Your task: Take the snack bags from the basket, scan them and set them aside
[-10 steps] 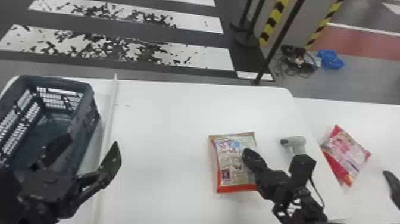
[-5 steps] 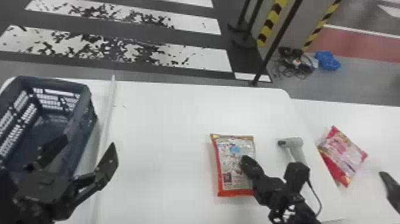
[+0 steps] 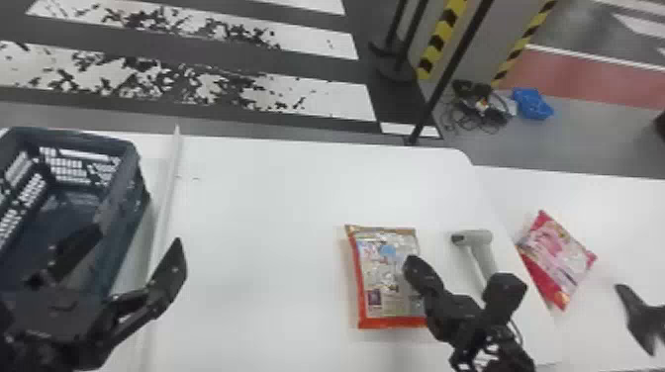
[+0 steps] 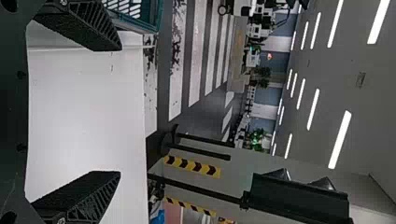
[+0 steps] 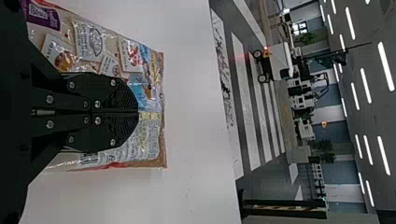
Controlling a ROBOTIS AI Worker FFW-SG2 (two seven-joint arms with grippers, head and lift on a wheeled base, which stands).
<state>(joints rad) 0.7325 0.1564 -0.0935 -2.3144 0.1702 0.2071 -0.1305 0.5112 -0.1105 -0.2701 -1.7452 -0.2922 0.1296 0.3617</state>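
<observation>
In the head view my right gripper [image 3: 413, 267] is over the right side of a snack bag [image 3: 386, 277] lying flat on the white table. The right wrist view has the gripper [image 5: 137, 112] shut, its two fingers together just above or against the printed bag [image 5: 147, 135]; contact cannot be told. Past it, a grey scanner [image 3: 475, 240] lies with its handle towards the right arm. A pink and red snack bag [image 3: 556, 252] lies farther right. My left gripper [image 3: 137, 238], beside the blue-grey basket [image 3: 121, 143], stands open with nothing between its fingers [image 4: 120, 110].
A raised white strip [image 3: 168, 193] runs along the table [image 3: 257, 208] between basket and work surface. A dark object [image 3: 643, 319] sits at the right edge. Beyond the table stands a thin black pole [image 3: 445, 79].
The head view has shifted slightly. Under my shut right gripper, the nearer bag has turned a little clockwise, its near edge coming slightly closer. My left gripper remains open beside the basket.
</observation>
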